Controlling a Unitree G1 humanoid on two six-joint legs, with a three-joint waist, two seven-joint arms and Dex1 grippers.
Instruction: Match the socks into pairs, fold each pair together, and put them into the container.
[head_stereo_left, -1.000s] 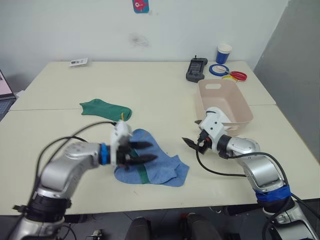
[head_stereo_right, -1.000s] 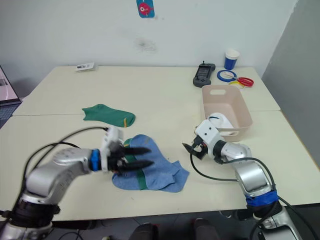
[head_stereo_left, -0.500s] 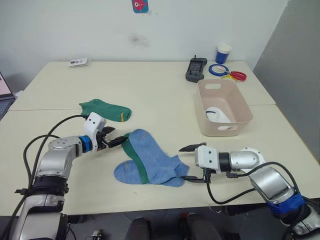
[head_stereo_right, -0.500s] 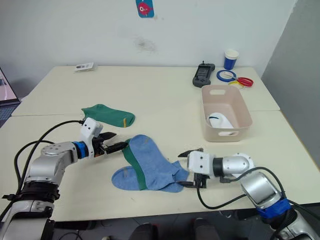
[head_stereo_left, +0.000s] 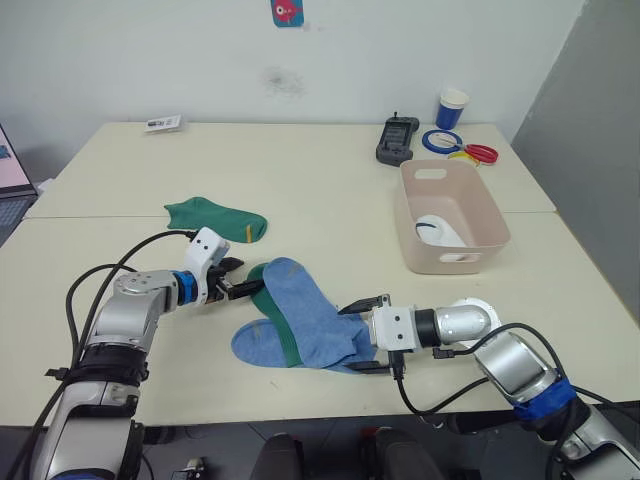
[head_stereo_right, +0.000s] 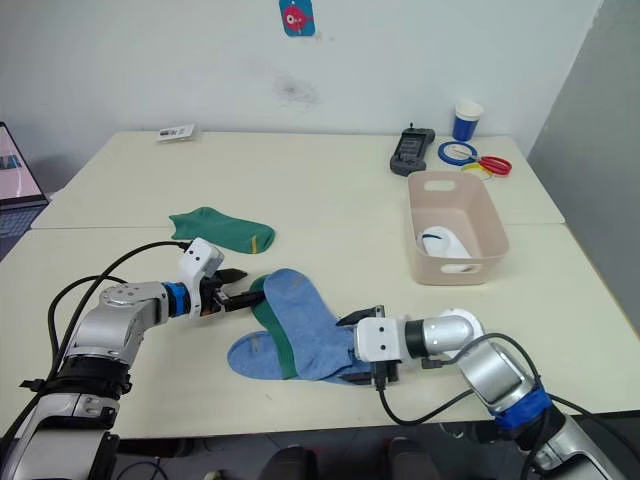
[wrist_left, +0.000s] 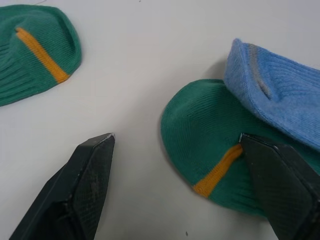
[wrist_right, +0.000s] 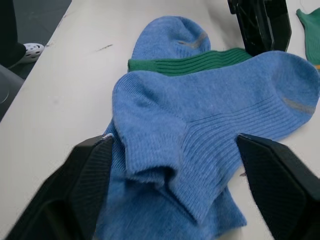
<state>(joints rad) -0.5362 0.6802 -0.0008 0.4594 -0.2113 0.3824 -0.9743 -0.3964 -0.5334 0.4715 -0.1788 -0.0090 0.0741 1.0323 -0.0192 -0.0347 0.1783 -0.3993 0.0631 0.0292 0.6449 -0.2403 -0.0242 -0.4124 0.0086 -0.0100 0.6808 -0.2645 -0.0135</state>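
Near the table's (head_stereo_left: 330, 190) front edge lies a heap of three socks: two blue socks (head_stereo_left: 315, 320), one overlapping the other, with a green sock (head_stereo_left: 262, 298) sandwiched between them so that only its toe and a strip of its ribbing show. The left gripper (head_stereo_left: 238, 279) sits low at the heap's far-left end, fingers spread and holding nothing; in the left wrist view one finger (wrist_left: 82, 187) rests over bare table and the other (wrist_left: 282, 187) lies at the green toe, whose yellow stripe runs right up beside it, with the blue toe just past that. The right gripper (head_stereo_left: 368, 332) reaches in from the heap's right end, also spread wide and empty; in its wrist view the cuffs of the blue socks lie directly between its two fingers (wrist_right: 75, 195), the upper cuff folded over on itself, though I cannot tell whether either finger touches the fabric. The left gripper shows there too, at the far end of the heap. The second green sock (head_stereo_left: 213, 218) lies flat and alone further back on the left, apart from the heap and from both grippers, its yellow mark toward the heap. The bin (head_stereo_left: 470, 243) stands well to the right, behind the right arm, with a white sock (head_stereo_left: 438, 231) inside it. Beyond the bin are a black handset (head_stereo_left: 395, 139), a paper cup (head_stereo_left: 451, 108) and some coloured rings (head_stereo_left: 455, 146).
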